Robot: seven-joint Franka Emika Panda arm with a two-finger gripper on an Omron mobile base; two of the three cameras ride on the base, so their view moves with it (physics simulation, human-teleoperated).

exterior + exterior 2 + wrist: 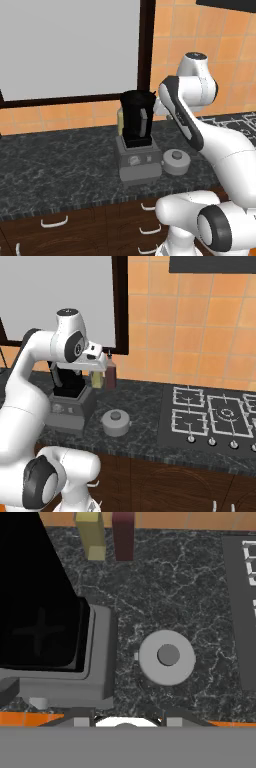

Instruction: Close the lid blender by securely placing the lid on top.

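Here the lid (167, 657) lies flat on the table (200, 587) just beside the blender (55, 662), directly below the open, empty end effector (125, 719), knob facing up toward it.

Flat, even rendered light with no clear source and no glare; the orange wall tiles (200, 331) read bright and uniform. The blender (136, 130) jar is a near-featureless black, detail lost inside. Soft shadow rings the lid (166, 657) on the counter (60, 160). Edges look slightly soft and pixelated
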